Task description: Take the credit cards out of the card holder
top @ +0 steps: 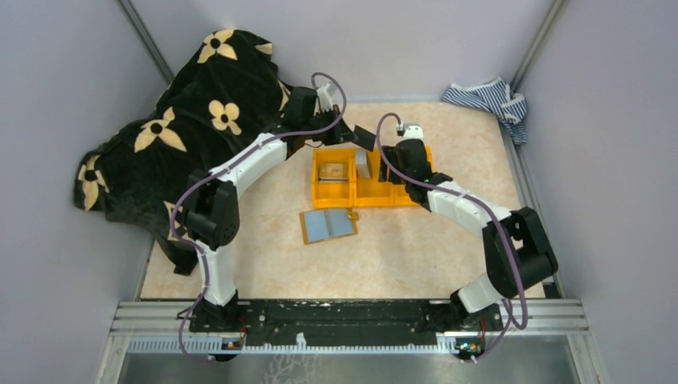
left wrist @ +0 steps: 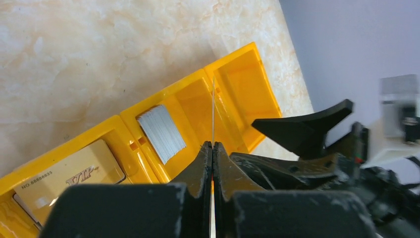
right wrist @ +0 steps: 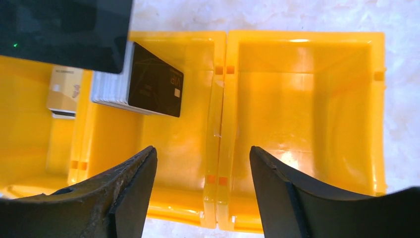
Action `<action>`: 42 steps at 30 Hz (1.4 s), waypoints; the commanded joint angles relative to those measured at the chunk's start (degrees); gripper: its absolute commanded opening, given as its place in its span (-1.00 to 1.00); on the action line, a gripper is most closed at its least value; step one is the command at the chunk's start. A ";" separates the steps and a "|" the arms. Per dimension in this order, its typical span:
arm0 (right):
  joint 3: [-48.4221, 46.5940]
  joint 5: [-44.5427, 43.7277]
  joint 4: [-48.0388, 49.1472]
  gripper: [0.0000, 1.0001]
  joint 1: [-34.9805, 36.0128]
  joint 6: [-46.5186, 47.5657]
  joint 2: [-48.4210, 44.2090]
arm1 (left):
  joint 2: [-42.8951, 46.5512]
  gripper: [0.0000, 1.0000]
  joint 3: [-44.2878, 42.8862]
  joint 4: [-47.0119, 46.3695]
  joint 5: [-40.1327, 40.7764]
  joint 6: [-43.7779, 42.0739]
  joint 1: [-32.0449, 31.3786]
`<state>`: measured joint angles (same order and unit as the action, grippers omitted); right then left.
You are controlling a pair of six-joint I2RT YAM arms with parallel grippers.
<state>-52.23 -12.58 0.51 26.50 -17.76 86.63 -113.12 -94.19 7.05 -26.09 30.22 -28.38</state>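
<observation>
The left fingers (left wrist: 200, 166) are pinched shut on a black card (right wrist: 156, 82). They hold it broad side up over the middle compartment of the orange bin (right wrist: 297, 35), probably to drop it onto the silver cards (left wrist: 161, 134) beneath them. The right fingers (right wrist: 130, 191) stand wide beside that card, holding nothing. The card holder (top: 328, 226) lies opened flat on the worktop (top: 416, 256), well apart from both pairs on their base side, showing its grey-blue lining, orange-tan edging and small tab.

The left gripper (left wrist: 213, 148), pinching a black card (right wrist: 156, 82), and the right gripper (right wrist: 202, 153) crowd the orange bin (top: 372, 198). A flowered cloth (top: 200, 104) blocks the left. The near table (top: 400, 256) is open.
</observation>
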 commanded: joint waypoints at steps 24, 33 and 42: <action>5.53 -2.09 0.01 0.41 0.22 -0.56 -18.11 | -4.29 -1.00 -17.33 24.42 34.03 -0.04 -13.07; 8.20 -0.52 -1.42 0.40 0.04 -0.22 -21.79 | -9.22 -1.00 -21.08 26.34 40.59 0.25 -13.54; 9.59 1.89 -1.17 0.40 -0.31 0.11 -23.53 | -12.00 -1.00 -23.90 28.58 41.33 1.31 -13.91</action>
<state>-42.72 -12.10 -2.76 26.46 -18.04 65.19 -123.79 -115.09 33.65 13.50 31.05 -41.87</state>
